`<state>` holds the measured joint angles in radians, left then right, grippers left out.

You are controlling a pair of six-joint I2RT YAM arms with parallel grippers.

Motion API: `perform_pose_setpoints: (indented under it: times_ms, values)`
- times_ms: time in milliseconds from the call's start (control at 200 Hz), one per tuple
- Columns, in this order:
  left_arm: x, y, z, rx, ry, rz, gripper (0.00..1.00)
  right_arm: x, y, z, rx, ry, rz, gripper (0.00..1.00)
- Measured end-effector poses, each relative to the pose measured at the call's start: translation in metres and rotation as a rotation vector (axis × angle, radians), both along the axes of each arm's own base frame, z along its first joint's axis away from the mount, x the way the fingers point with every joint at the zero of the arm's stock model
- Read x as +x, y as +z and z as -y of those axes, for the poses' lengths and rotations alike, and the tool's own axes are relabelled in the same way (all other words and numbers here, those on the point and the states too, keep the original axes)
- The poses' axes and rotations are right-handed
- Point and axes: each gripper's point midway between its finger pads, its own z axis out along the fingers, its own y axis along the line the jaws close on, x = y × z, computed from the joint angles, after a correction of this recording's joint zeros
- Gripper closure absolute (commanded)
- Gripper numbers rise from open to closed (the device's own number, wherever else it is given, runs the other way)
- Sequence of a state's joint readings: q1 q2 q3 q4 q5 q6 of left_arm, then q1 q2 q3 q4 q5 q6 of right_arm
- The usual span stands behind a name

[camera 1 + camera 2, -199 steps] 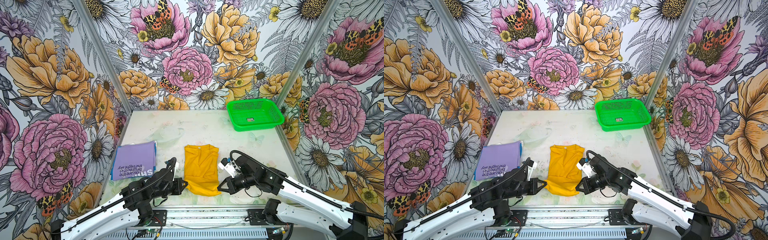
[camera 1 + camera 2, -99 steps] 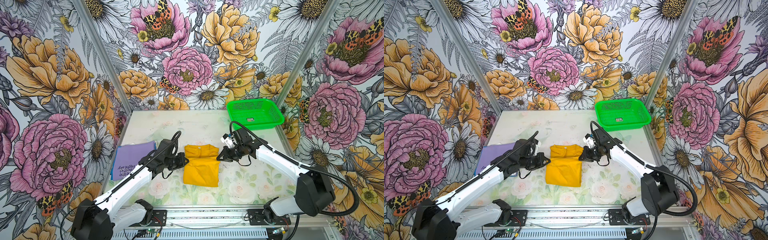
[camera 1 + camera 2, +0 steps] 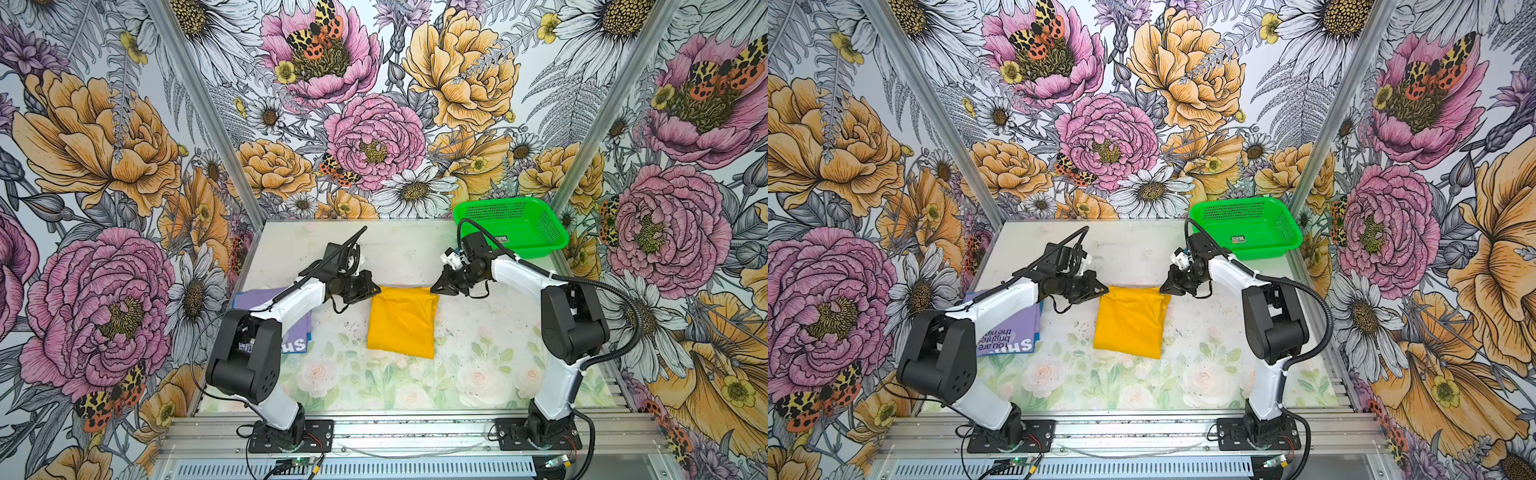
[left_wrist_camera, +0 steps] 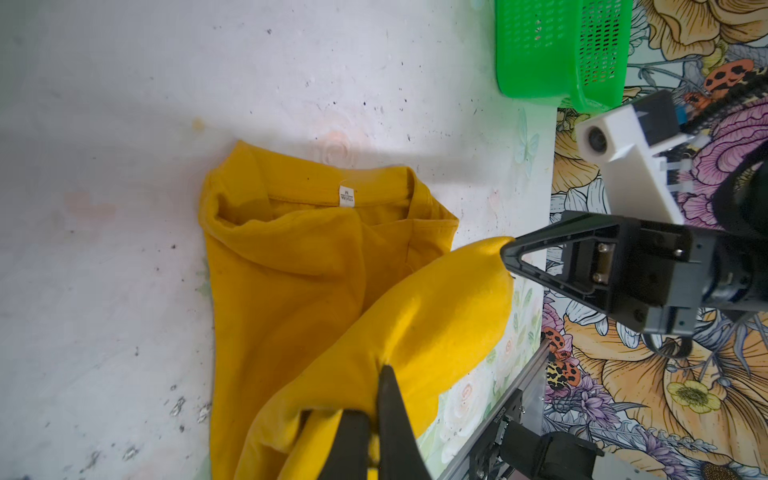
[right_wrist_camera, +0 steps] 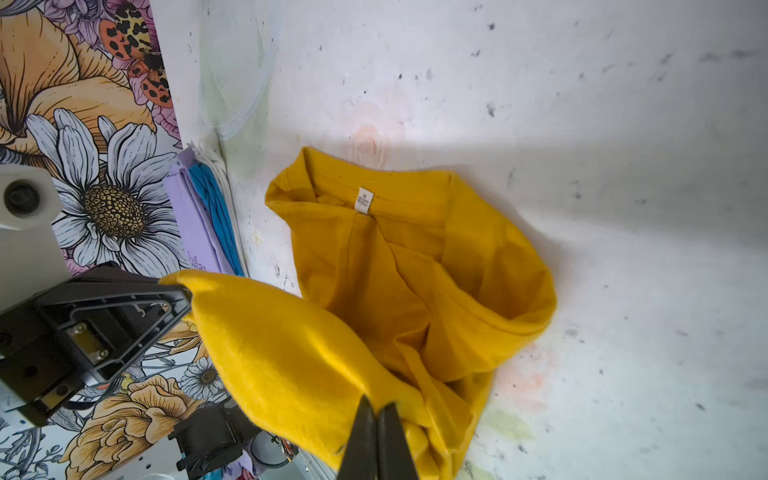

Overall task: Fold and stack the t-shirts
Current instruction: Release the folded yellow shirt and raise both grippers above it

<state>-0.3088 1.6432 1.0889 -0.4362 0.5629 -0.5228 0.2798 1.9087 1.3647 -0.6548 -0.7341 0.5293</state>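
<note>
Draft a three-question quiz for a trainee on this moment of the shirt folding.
1. True or false: the left gripper and the right gripper are each shut on a corner of the yellow t-shirt.
2. Where is the purple t-shirt?
A) under the yellow t-shirt
B) on the table at the left, apart from the yellow t-shirt
C) in the right gripper
3. What small white thing marks the yellow t-shirt's collar in the wrist views?
Key: 1 true; 2 B; 3 the neck label.
</note>
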Motion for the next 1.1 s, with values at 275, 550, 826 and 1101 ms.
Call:
perform_pose_setpoints:
  times_ms: [275,550,826,1101]
  values:
    - [0.024,-0.004,0.007,-0.045,-0.007,0.004,0.15,0.027,0.001,0.008,-0.027,-0.018,0.051,0.62]
    - [0.047,0.033,0.014,-0.13,-0.014,0.125,0.01,0.02,0.049,0.02,-0.081,-0.014,0.237,0.36]
    - [0.024,0.011,0.008,-0.142,-0.002,0.076,0.03,0.002,0.037,-0.001,-0.121,0.059,0.243,0.41]
    - [0.022,-0.005,0.0,-0.083,0.013,0.06,0.24,0.006,-0.029,0.001,-0.263,0.065,0.145,0.46]
